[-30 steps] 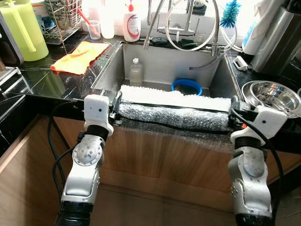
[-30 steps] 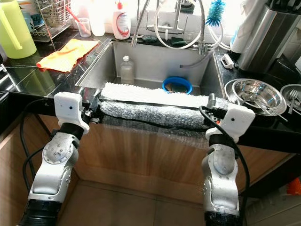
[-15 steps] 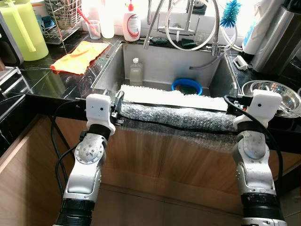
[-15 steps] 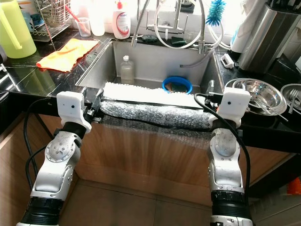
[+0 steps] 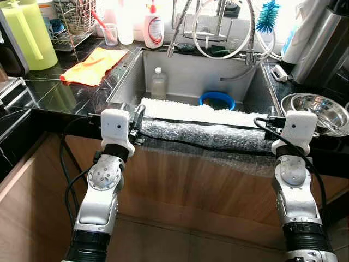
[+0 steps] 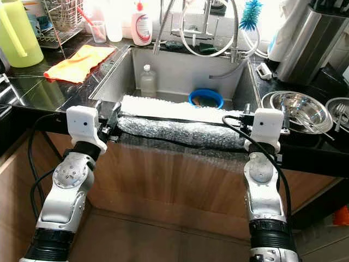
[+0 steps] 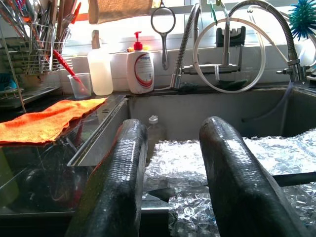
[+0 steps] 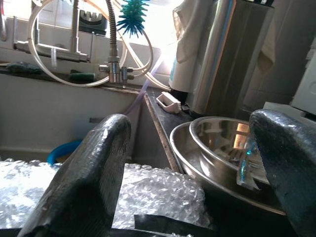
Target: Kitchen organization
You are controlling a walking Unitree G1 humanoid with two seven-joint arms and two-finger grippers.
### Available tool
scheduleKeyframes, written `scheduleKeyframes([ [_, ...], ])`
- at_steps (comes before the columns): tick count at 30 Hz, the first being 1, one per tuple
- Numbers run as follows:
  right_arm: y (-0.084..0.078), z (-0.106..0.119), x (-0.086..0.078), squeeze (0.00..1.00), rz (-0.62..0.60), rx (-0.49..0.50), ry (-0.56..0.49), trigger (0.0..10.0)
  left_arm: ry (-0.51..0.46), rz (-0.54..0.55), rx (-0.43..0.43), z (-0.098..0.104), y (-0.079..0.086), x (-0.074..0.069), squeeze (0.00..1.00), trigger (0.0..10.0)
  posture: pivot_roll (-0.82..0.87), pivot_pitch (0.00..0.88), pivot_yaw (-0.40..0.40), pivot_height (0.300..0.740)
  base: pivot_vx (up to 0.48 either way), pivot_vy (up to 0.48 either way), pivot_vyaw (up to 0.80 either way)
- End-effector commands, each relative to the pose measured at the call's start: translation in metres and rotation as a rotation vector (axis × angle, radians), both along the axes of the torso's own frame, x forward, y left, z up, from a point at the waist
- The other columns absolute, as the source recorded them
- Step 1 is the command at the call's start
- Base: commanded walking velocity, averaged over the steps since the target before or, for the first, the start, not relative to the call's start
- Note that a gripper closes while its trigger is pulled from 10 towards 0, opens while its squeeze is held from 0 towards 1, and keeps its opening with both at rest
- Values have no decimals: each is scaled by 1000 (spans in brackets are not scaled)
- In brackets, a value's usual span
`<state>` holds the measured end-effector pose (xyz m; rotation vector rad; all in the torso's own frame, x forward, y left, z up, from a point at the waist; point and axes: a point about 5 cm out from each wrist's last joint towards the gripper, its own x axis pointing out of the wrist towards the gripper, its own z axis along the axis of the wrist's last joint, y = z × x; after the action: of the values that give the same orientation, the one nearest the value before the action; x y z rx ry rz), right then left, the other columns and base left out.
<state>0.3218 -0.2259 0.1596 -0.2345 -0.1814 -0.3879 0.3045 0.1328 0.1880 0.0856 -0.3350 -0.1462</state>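
A long roll of bubble wrap (image 5: 202, 134) with a black band along it lies across the front edge of the steel sink (image 5: 185, 71). My left gripper (image 5: 136, 117) is at the roll's left end, open, and the wrap shows beyond the gap between its fingers (image 7: 123, 163). My right gripper (image 6: 246, 113) is at the roll's right end, beside a steel bowl (image 5: 313, 109). It stands wide open, the wrap (image 8: 148, 195) lying low between and ahead of its fingers (image 8: 94, 168).
In the sink stand a small clear bottle (image 5: 157, 82) and a blue bowl (image 5: 216, 100). An orange cloth (image 5: 92, 65) and a green jug (image 5: 27, 35) are on the black counter to the left. A soap dispenser (image 5: 152, 25), a tap hose and a teal brush (image 5: 266, 15) line the back.
My right wrist has moved and turned in toward the roll's right end. The left arm has hardly moved. The view has shifted slightly.
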Motion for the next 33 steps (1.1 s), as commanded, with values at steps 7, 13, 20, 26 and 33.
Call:
scheduleKeyframes([
  [7, -6, -1, 3, 0, -45, -3, 27, 10000, 14, -14, 16, -4, -3, 1, 0, 10000, -48, 0, -44, 740, 0, 0, 0],
  [13, -10, -10, 1, 0, -77, 52, 55, 10000, 16, -18, 16, -4, -4, 0, 0, 10000, -46, 0, -44, 740, 0, 0, 0],
  [20, -12, -11, 2, 0, -95, 54, 61, 8745, 9, -27, 17, -3, -6, 0, 0, 10000, -43, 0, -44, 740, 0, 0, 0],
  [26, -12, -13, 2, 0, -101, 67, 68, 3882, 9, -35, 20, -3, -7, -1, 0, 10000, -41, 0, -44, 740, 0, 0, 0],
  [33, -13, -16, 2, 0, -110, 74, 81, 3686, 11, -48, 18, -3, -9, -3, 0, 10000, -39, 0, -43, 740, 0, 0, 0],
])
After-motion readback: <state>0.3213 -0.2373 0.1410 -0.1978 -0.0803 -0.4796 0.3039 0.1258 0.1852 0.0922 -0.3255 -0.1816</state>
